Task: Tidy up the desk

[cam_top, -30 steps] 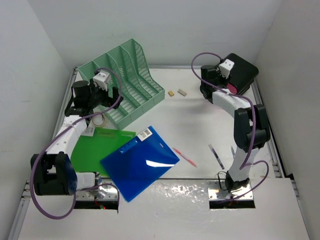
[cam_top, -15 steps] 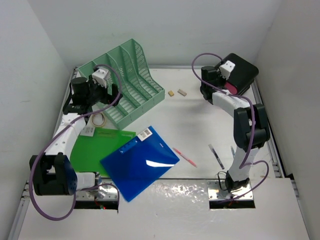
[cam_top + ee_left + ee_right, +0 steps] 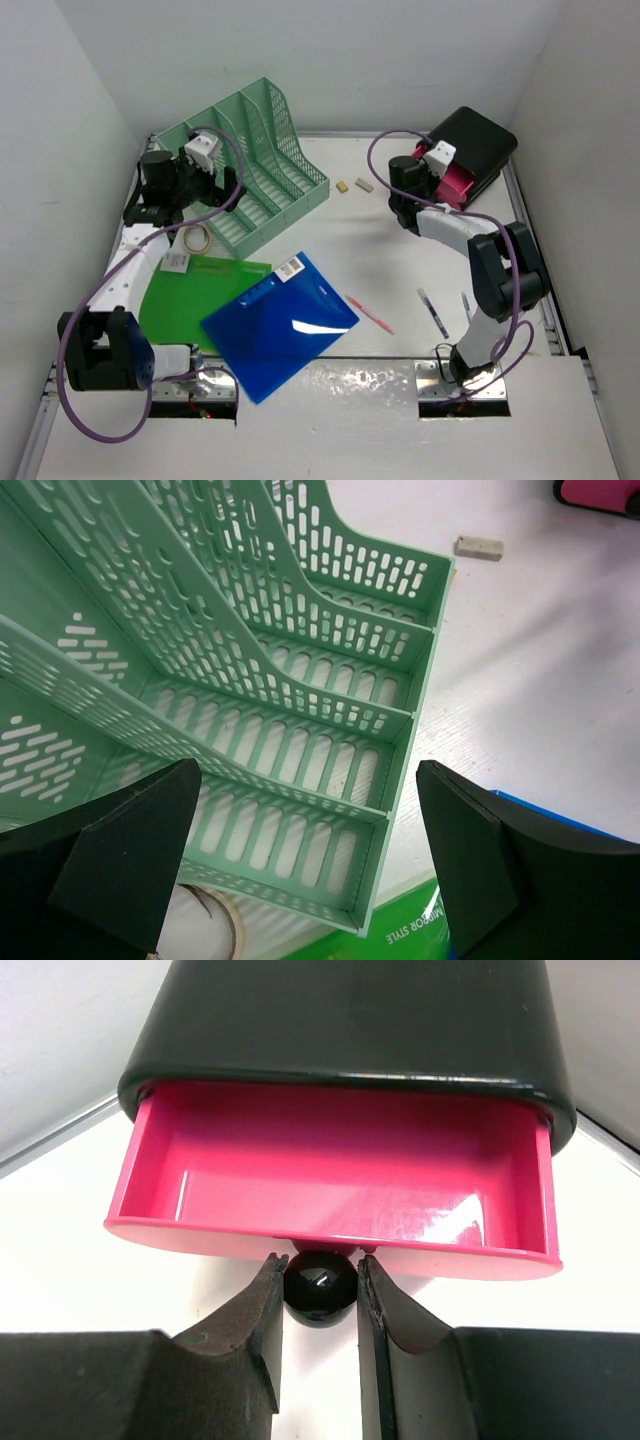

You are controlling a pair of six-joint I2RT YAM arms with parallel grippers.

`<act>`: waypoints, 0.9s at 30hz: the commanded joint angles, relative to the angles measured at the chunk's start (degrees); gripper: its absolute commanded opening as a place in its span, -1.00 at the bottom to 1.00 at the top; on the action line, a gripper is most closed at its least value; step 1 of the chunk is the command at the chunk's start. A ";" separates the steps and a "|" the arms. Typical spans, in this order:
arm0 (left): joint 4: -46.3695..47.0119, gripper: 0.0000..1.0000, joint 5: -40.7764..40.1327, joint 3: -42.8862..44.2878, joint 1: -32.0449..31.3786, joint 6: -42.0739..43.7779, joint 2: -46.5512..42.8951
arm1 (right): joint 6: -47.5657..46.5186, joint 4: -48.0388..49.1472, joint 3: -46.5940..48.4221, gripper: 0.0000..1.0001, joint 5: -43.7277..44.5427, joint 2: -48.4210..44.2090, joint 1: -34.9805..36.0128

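Your left gripper spread wide above the mint rack, white desk under the rack and stretching right of it, your right gripper well right of the rack, clenched on the black knob of the open pink drawer

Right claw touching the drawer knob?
Touching. Right wrist view: the right claw has both fingers pressed against the knob's sides, no gap.
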 commanded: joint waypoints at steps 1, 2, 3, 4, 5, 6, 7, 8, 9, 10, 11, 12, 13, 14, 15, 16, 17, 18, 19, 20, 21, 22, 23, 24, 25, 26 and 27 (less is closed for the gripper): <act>0.08 0.76 1.62 2.84 -0.04 0.81 -0.81 | 0.54 1.30 -1.91 -0.91 -1.46 -2.48 0.90; 0.08 0.76 1.62 2.93 -0.13 0.73 -0.90 | 0.98 1.47 -2.61 -0.89 -1.55 -2.57 0.91; -0.10 0.77 1.71 3.10 -0.05 0.73 -0.90 | 0.98 1.65 -2.79 -0.82 -1.64 -2.75 1.25; -0.19 0.76 1.89 3.10 -0.13 0.73 -0.99 | 0.55 1.82 -2.88 -0.73 -1.64 -2.66 1.34; -0.54 0.77 2.06 3.19 -0.13 0.73 -1.08 | 0.11 1.74 -2.79 -0.58 -1.81 -2.66 1.35; -0.71 0.80 2.15 3.37 -0.13 0.73 -1.08 | -0.51 1.82 -2.62 -0.18 -2.42 -2.58 1.43; -0.89 0.81 2.15 3.45 -0.13 0.73 -0.99 | -1.82 1.74 -2.18 0.01 -2.86 -2.58 1.43; -1.67 0.82 2.24 3.98 -0.13 0.99 -1.08 | -2.53 1.48 -2.00 0.23 -4.09 -2.66 1.43; -2.29 0.82 2.24 4.33 -0.13 1.16 -0.99 | -3.23 1.39 -1.83 0.28 -5.06 -2.92 1.43; -3.08 0.83 2.41 4.77 -0.13 1.60 -0.99 | -4.02 1.47 -2.09 0.30 -6.11 -3.27 1.43; -5.09 0.83 2.50 5.38 -0.13 2.30 -0.99 | -4.46 2.08 -2.44 0.32 -7.34 -3.97 1.43; -6.15 0.83 2.50 6.52 -0.13 2.74 -1.08 | -4.73 3.04 -3.14 0.41 -10.13 -5.46 1.61; -7.38 0.83 2.59 7.14 -0.13 3.10 -1.08 | -5.77 4.36 -5.14 0.45 -11.55 -6.43 1.87; -9.74 0.83 2.68 7.84 -0.13 3.88 -1.08 | -6.57 6.64 -6.12 0.50 -13.05 -7.40 1.87; -10.72 0.83 2.59 9.07 -0.13 4.15 -1.08 | -7.10 7.18 -6.83 0.54 -14.45 -8.37 2.05; -11.78 0.83 2.59 9.60 -0.22 4.41 -1.08 | -8.15 7.62 -7.97 0.57 -16.82 -10.20 2.05; -13.53 0.84 2.42 10.13 -0.13 4.85 -1.08 | -9.03 8.32 -8.41 0.59 -18.15 -11.18 2.05; -14.50 0.84 2.33 11.35 -0.13 5.21 -1.08 | -9.82 8.42 -8.68 0.60 -19.55 -12.06 2.14; -16.34 0.83 2.59 11.80 -0.13 5.47 -1.08 | -12.00 8.50 -9.29 0.60 -23.05 -13.63 2.14; -17.40 0.84 3.03 12.41 -0.13 6.69 -1.08 | -13.50 8.24 -9.38 0.60 -25.34 -14.43 2.14; -18.37 0.84 3.38 13.20 -0.13 7.22 -1.08 | -16.39 7.89 -9.38 0.58 -27.98 -15.22 2.14; -19.95 0.84 3.56 13.56 -0.05 7.40 -1.16 | -17.99 7.54 -9.30 0.55 -34.36 -16.71 2.14; -20.92 0.83 3.82 13.91 -0.04 7.93 -1.08 | -19.74 6.32 -9.03 0.53 -37.99 -17.33 2.14; -21.89 0.84 4.17 14.35 -0.04 8.28 -1.08 | -21.15 5.52 -8.68 0.50 -41.85 -17.78 2.14; -23.72 0.84 4.61 14.53 -0.04 8.63 -1.16 | -24.04 4.38 -7.46 0.43 -45.98 -18.04 2.14; -24.53 0.83 4.79 14.70 0.04 9.33 -1.17 | -25.46 2.02 -6.41 0.06 -54.11 -17.52 2.22; -25.40 0.84 5.05 14.62 0.04 9.95 -1.17 | -28.52 0.78 -3.35 -0.12 -58.11 -16.47 2.14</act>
